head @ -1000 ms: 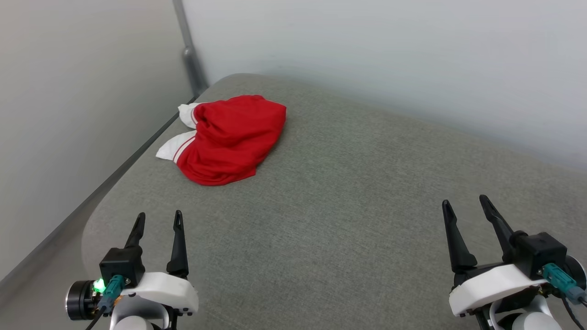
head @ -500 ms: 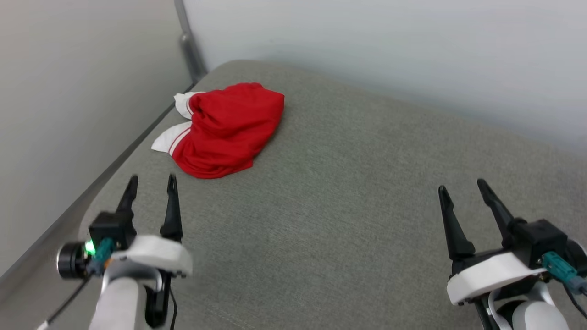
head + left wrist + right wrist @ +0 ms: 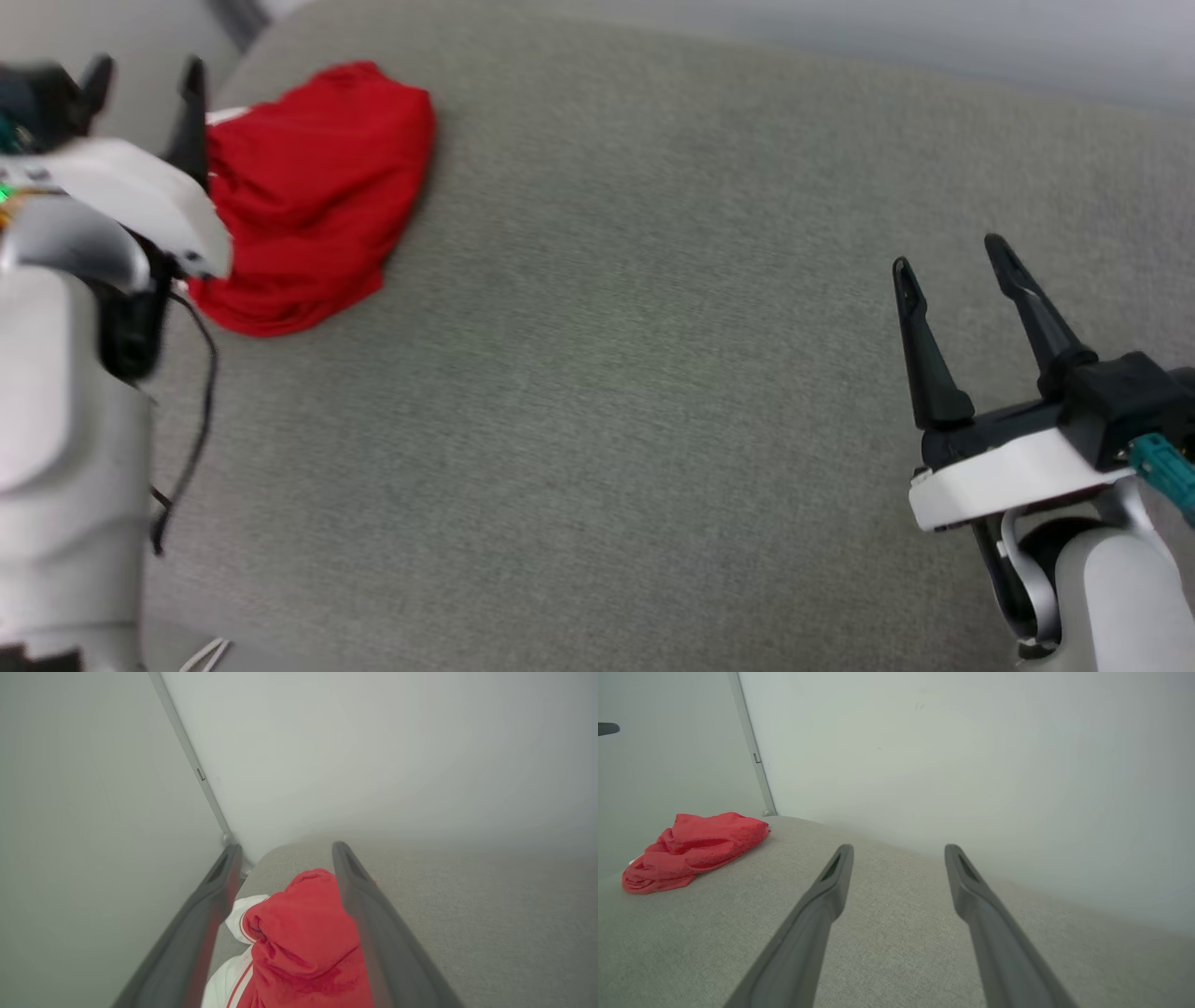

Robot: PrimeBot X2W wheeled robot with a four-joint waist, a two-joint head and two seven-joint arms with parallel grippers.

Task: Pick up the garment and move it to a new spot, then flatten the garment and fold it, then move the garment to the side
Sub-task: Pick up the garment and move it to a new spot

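Garment (image 3: 317,196) lies bunched in a loose red heap near the far left corner of a grey cushion (image 3: 653,373), close to where two pale walls meet at a thin grey strip (image 3: 196,770). In the left wrist view the garment (image 3: 303,942) shows white sleeve cloth with red stripes at its left edge, and its red folds sit in the gap between the two dark fingers. The left claw (image 3: 145,75) stands wide with nothing in it. In the head view it is blurred at the upper left, one finger (image 3: 193,112) crossing the garment's left edge; whether it touches the cloth cannot be told. The same claw (image 3: 286,848) points toward the wall corner, its tips high above the table and short of the far end of the heap. A pale forearm (image 3: 56,420) fills the left edge of the head view, with a black cable (image 3: 201,373) hanging beside it. The right claw (image 3: 948,257) is also spread wide and empty, low on the right over bare cushion and well apart from the garment. From its own wrist, the right claw (image 3: 900,849) points at the pale wall (image 3: 971,765) across the cushion, and the garment (image 3: 696,849) lies far off to the left as a low red mound.
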